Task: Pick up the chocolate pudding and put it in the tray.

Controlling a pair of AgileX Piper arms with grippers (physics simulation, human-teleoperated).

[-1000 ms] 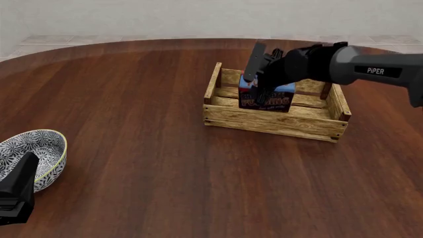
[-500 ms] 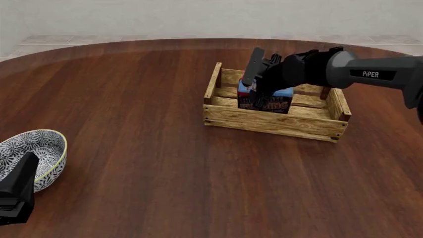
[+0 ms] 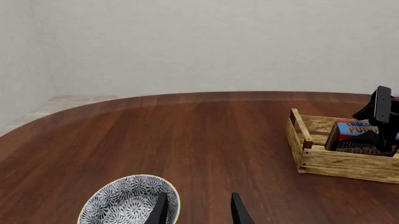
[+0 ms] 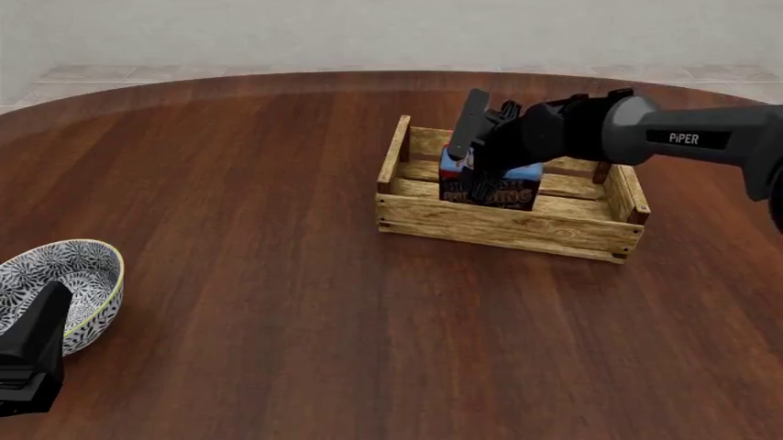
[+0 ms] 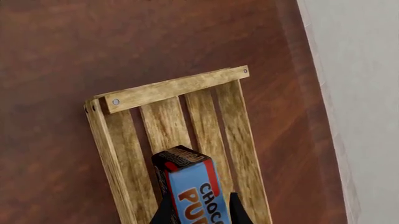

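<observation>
1. left wrist view: sees the blue-and-white bowl (image 3: 130, 201) close below the left end effector (image 3: 197, 210), with the two finger tips set apart and nothing between them. far across the table (image 3: 174, 140), sees the tray (image 3: 339, 161) with the chocolate pudding (image 3: 352, 136) inside it, and the right end effector (image 3: 381, 122) right at the box.

2. front view: shows the chocolate pudding (image 4: 493, 186) standing inside the tray (image 4: 508, 229), toward its left end, behind the near wall. right end effector (image 4: 479, 151) comes in from the right and sits over the box, one finger sticking up. left end effector (image 4: 31, 353) waits by the bowl (image 4: 55, 275), well apart from the tray.

3. right wrist view: looks down on the chocolate pudding (image 5: 190, 186) with the slats of the tray (image 5: 168, 88) under it. right end effector (image 5: 198, 211) has a finger on each side of the box, set wide apart and no longer holding it.

4. step in hand, as a guess: the putting-down step, nearly done, since the box looks low in the tray.

5. next move, as a guess: lift straight up so as not to knock the box over or bump the tray wall.
</observation>
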